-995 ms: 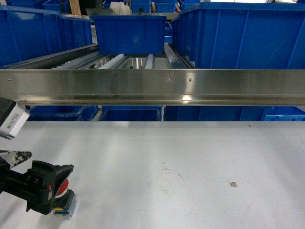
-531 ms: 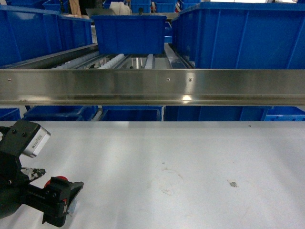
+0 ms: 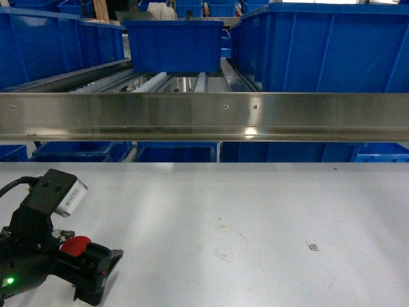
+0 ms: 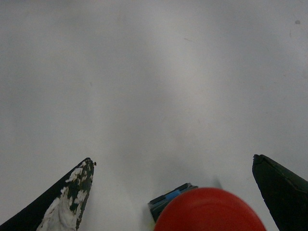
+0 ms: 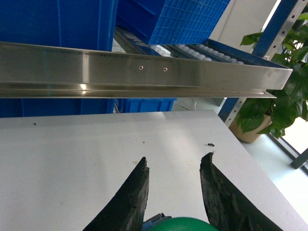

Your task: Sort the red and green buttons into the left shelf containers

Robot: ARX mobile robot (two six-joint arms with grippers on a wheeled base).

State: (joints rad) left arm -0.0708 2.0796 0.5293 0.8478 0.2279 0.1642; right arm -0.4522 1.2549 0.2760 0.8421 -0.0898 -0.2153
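A red button (image 3: 75, 245) on a blue-grey base stands on the white table at the lower left. My left gripper (image 3: 83, 257) straddles it. In the left wrist view the red button (image 4: 209, 214) sits low between the white-flecked finger (image 4: 67, 197) and the black finger (image 4: 284, 190), which stand wide apart, so the left gripper (image 4: 173, 161) is open. A green button (image 5: 182, 224) is wedged deep between the fingers of my right gripper (image 5: 174, 161), held above the table. Blue shelf containers (image 3: 45, 45) stand on the left of the roller shelf. The right gripper is outside the head view.
A steel shelf rail (image 3: 204, 116) runs across above the table's far edge, with more blue bins (image 3: 319, 45) behind and below it. The white table (image 3: 255, 217) ends at its right edge (image 5: 250, 159), with a potted plant (image 5: 269, 110) beyond.
My left arm has moved down, so its wrist now sits over the red button. The button has stayed on the table.
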